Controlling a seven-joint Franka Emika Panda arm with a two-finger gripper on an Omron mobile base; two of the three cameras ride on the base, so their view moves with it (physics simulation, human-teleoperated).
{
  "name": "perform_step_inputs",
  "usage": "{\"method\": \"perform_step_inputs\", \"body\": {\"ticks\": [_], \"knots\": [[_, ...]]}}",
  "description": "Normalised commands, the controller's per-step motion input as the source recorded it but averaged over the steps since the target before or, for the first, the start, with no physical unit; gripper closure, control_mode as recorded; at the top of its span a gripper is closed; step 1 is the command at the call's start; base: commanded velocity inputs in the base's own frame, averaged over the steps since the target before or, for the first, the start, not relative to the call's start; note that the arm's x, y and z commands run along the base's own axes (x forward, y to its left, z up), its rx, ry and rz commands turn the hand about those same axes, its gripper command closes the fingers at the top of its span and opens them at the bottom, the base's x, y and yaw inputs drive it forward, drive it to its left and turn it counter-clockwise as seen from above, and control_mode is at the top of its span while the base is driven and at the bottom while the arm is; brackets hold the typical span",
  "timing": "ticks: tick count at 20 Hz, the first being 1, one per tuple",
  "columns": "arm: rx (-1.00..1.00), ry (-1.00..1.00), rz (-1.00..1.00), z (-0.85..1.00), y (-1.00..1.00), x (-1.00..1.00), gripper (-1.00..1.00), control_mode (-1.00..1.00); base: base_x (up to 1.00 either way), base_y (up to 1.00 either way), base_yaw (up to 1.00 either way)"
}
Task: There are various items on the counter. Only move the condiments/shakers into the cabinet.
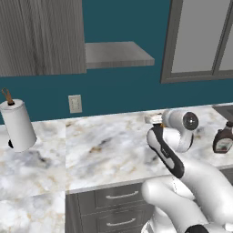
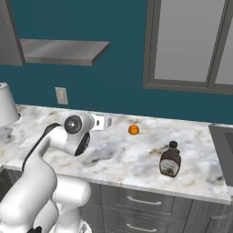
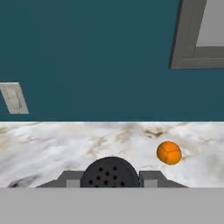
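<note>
Shaker: small shaker with a round black perforated top [image 3: 110,172] sat between the two dark finger tips, low over the white-grey veined marble counter [image 1: 109,150], near the back wall.
Claw: two-finger gripper [image 3: 110,180] was pressed in on the shaker's top from both sides; finger tips [image 3: 70,179] looked snug against it.
Handling: judged light, rigid and smooth-sided, so likely to slip or tip; a hold just below the cap, kept upright, seemed safest.
Squeeze bottle: dark brown bottle with pale label [image 2: 170,160] stood upright near the counter's front edge, well apart from the shaker.
Fruit: small orange ball [image 2: 133,129] lay near the shaker, toward the wall; not to be moved.
Cabinet: dark grey wood-grain wall cabinet [image 1: 41,36] with flat grey shelf [image 1: 116,54] hung above the counter, still to be reached.
Other: white paper towel roll [image 1: 18,124] stood far off along the counter.
</note>
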Motion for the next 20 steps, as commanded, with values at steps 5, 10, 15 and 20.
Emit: {"method": "perform_step_inputs", "body": {"ticks": [5, 10, 15, 20], "knots": [[0.0, -0.11, 0.01, 1.0, 0.03, -0.22, 1.0, -1.0, 0.0, 0.0, 0.0], [0.0, 0.0, 0.05, 1.0, 0.15, -0.1, 1.0, -1.0, 0.0, 0.0, 0.0], [0.0, 0.17, 0.06, 0.86, 0.12, -0.01, 1.0, -1.0, 0.0, 0.0, 0.0], [0.0, 0.22, 0.02, 0.08, 0.0, 0.01, 1.0, -1.0, 0.0, 0.0, 0.0]]}}
